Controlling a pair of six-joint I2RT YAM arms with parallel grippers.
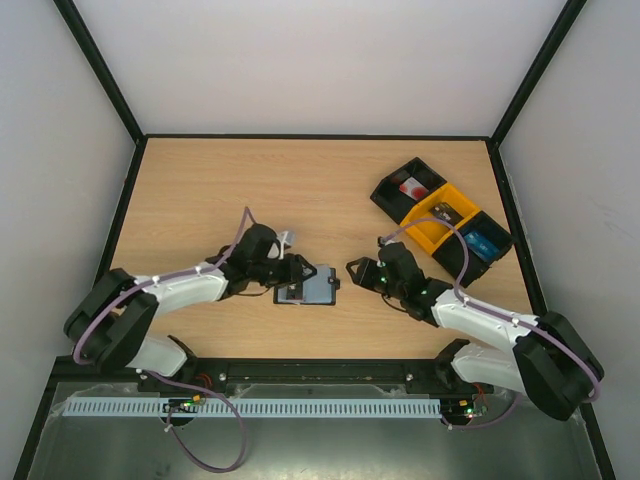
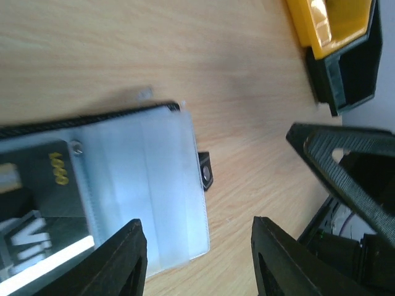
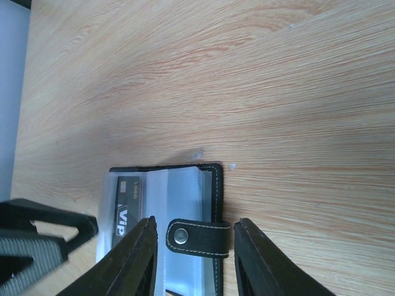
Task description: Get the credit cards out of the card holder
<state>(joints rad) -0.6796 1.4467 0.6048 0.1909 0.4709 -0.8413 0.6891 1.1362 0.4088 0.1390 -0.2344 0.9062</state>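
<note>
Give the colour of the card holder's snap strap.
The strap is black with pale stitching; clearest in the right wrist view.

Card holder (image 3: 179,203) cropped at bottom edge, contents of bins (image 1: 425,232) unreadably small

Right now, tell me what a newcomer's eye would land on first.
A black card holder lies open in the middle of the table, with the left claw and the right claw at either side of it. Black and yellow bins sit at the far right.
</note>
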